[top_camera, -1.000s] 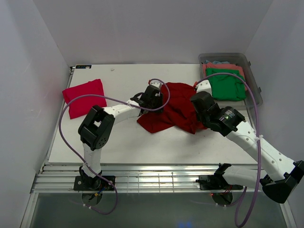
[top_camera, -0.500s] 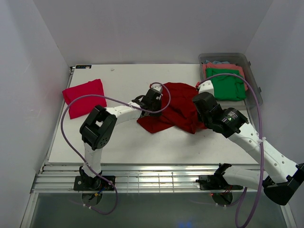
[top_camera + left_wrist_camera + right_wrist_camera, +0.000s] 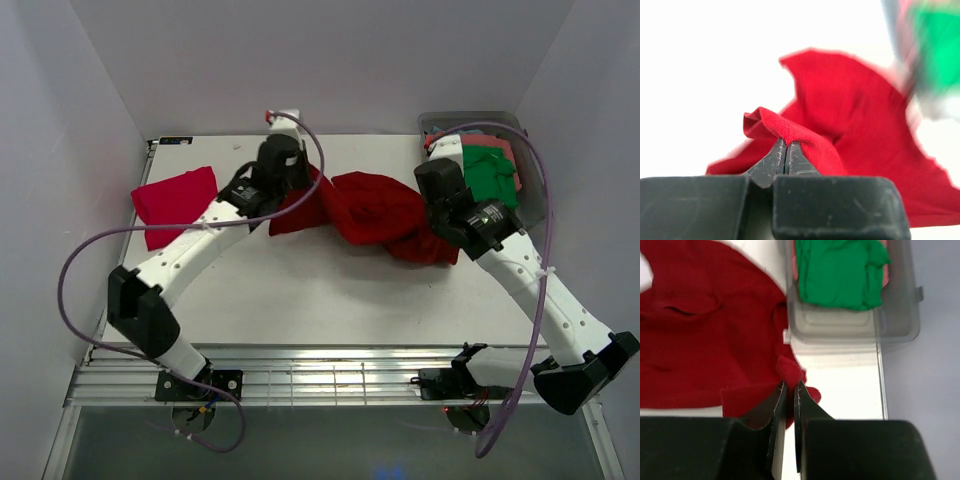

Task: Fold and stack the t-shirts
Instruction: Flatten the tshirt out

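A dark red t-shirt (image 3: 380,212) lies crumpled and stretched across the middle of the table. My left gripper (image 3: 785,143) is shut on a pinched fold of the dark red t-shirt (image 3: 855,130) at its left end. At the shirt's right end my right gripper (image 3: 789,384) is shut on a small fold of the dark red t-shirt (image 3: 700,330). A brighter pinkish-red t-shirt (image 3: 175,203) lies folded at the table's left. A green t-shirt (image 3: 490,173) sits on a coral one (image 3: 503,146) in the tub.
The clear grey plastic tub (image 3: 535,185) stands at the back right corner, seen close in the right wrist view as the tub (image 3: 855,332). White walls close in the table on the left, back and right.
My left gripper shut on the shirt's left edge and swung back and left with it. The right gripper moved back toward the tub. The shirt is now stretched wider between them.
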Action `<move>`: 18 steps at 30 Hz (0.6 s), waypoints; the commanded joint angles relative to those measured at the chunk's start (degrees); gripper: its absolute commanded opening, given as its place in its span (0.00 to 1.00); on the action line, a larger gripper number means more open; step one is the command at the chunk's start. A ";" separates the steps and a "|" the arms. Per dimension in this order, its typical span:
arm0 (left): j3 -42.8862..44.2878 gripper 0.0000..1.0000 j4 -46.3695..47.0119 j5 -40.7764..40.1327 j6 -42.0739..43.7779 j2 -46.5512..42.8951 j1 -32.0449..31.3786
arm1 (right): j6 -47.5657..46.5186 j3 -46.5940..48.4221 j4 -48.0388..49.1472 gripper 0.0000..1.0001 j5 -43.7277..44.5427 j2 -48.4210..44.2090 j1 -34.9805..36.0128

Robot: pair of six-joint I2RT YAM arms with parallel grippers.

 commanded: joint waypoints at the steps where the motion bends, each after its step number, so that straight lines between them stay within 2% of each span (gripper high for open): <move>1: 6.90 0.00 -0.46 -6.08 4.71 -10.91 4.26 | -7.26 8.93 7.60 0.08 -1.70 3.08 -6.98; 4: 9.01 0.00 -1.26 -8.18 8.93 -13.81 4.97 | -10.95 16.66 9.27 0.08 -4.34 7.56 -11.47; 9: 8.58 0.00 -0.29 -16.25 11.75 -22.15 5.06 | -14.65 30.89 6.46 0.08 -6.54 11.53 -12.71; 11: 8.66 0.00 0.32 -16.19 12.80 -27.51 5.06 | -14.56 38.71 3.92 0.08 -8.47 11.53 -12.71; 12: 9.19 0.00 0.59 -15.40 13.16 -29.09 5.06 | -14.65 40.65 2.16 0.08 -11.09 11.09 -12.71; 15: 9.98 0.00 -0.55 -6.28 14.91 -34.46 5.06 | -16.32 43.57 2.49 0.08 -18.64 6.80 -12.62; 16: 10.24 0.00 -2.82 -1.47 14.74 -36.30 5.06 | -17.02 43.57 2.85 0.08 -20.50 4.00 -12.62; 18: 10.68 0.00 -5.46 1.47 13.17 -38.07 5.06 | -17.11 45.14 1.98 0.08 -25.59 2.04 -12.62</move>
